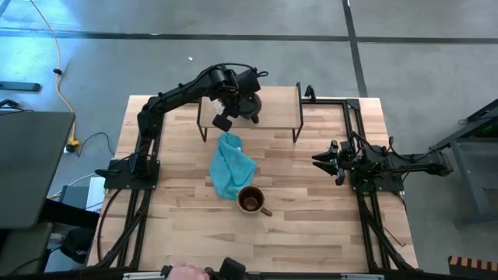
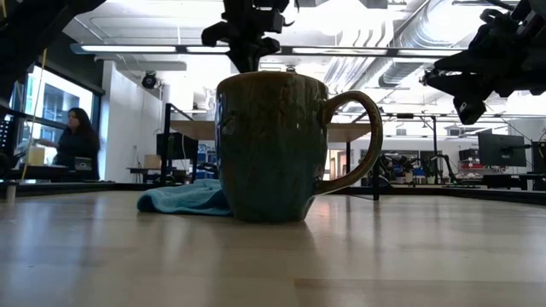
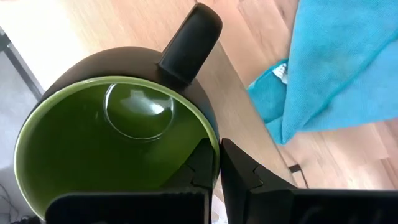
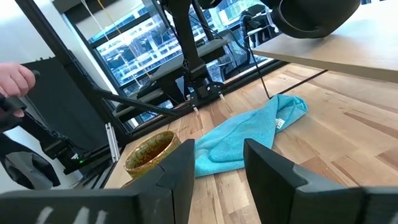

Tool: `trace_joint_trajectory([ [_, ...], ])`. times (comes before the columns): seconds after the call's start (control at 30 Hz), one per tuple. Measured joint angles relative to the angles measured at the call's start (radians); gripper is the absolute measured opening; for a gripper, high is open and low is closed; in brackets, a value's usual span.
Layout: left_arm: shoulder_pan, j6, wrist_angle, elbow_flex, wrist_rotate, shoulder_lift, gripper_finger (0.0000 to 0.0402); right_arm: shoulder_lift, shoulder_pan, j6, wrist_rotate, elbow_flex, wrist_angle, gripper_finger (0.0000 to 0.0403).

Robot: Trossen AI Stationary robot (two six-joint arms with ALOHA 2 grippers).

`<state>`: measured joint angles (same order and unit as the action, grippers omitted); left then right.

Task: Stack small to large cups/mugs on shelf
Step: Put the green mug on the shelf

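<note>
The olive-tan mug [image 2: 273, 145] stood upright on the tabletop [image 1: 311, 210], beside the cloth [image 1: 231, 167]. On the shelf [image 1: 276, 97], the left hand [image 3: 219, 163] pinched the dark mug's [image 3: 118, 124] rim; the right hand [image 4: 217, 165] waited open.

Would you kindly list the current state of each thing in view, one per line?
dark mug: upright on shelf, rim gripped
clear glass cup: on shelf beside dark mug
olive-tan mug: upright on table, unheld
teal cloth: crumpled
left gripper: shut on rim
right gripper: open, empty

Olive-tan mug [image 4: 151, 151] beside teal cloth [image 4: 249, 138] on tabletop [image 4: 348, 140]
</note>
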<state>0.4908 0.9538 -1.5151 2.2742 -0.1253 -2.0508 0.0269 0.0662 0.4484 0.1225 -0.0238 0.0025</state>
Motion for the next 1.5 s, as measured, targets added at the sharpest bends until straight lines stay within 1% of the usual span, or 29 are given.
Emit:
trace_joint_trajectory([
  [0.3, 0.000, -0.012, 0.004, 0.000, 0.000, 0.000, 0.0001, 0.000, 0.000, 0.000, -0.001, 0.000, 0.001, 0.0128],
  [0.6, 0.000, -0.012, 0.028, 0.000, -0.034, 0.000, 0.0024, 0.000, 0.000, 0.000, -0.001, 0.000, 0.001, 0.0128],
  [0.9, -0.001, 0.008, 0.053, 0.000, -0.040, -0.001, 0.0020, 0.000, 0.000, -0.002, -0.002, 0.000, 0.001, 0.0128],
  [1.2, -0.001, 0.011, 0.071, 0.000, -0.048, -0.001, 0.0038, 0.000, 0.000, -0.003, -0.002, 0.000, 0.001, 0.0128],
  [1.5, -0.001, 0.011, 0.080, 0.000, -0.053, 0.000, 0.0040, 0.000, 0.000, -0.003, -0.003, 0.000, 0.000, 0.0128],
])
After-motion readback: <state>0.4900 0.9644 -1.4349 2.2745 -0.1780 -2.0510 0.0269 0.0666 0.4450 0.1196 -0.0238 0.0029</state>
